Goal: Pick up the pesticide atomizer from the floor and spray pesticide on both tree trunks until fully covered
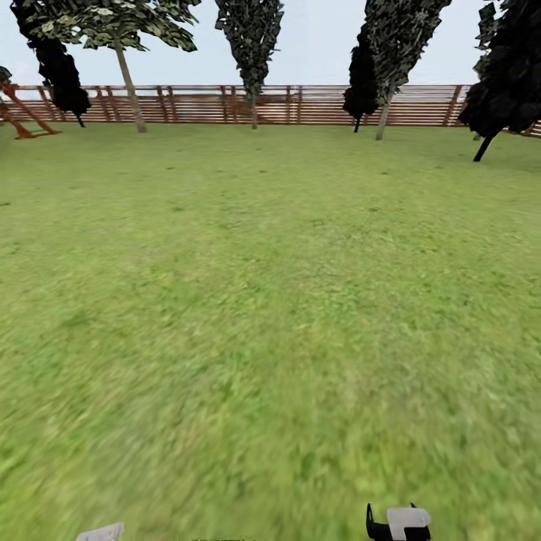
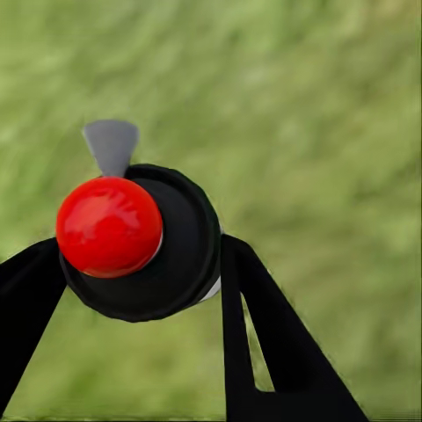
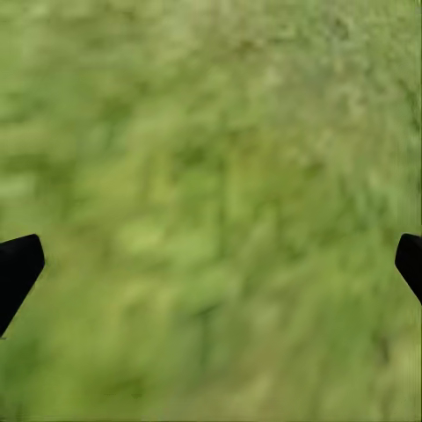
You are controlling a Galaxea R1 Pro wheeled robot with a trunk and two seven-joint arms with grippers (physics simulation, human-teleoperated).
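My left gripper (image 2: 136, 259) is shut on the pesticide atomizer (image 2: 158, 255), a black round body with a glossy red cap (image 2: 109, 226) and a grey nozzle (image 2: 111, 144), held over blurred grass. Over bare lawn my right gripper (image 3: 215, 259) is open, its black fingertips (image 3: 19, 264) at the picture's edges. Far across the garden lawn (image 1: 270, 300), two trees with pale trunks stand by the fence: one at the left (image 1: 129, 86), one at the right (image 1: 384, 119). No pesticide mist is visible.
A brown slatted fence (image 1: 300, 105) closes the far side. Black cypress-like trees (image 1: 64, 79) (image 1: 505, 90) and a thin-stemmed tree (image 1: 252, 45) stand along it. A red wooden frame (image 1: 22, 116) is at the far left. Parts of my arms (image 1: 402, 522) peek in at the bottom.
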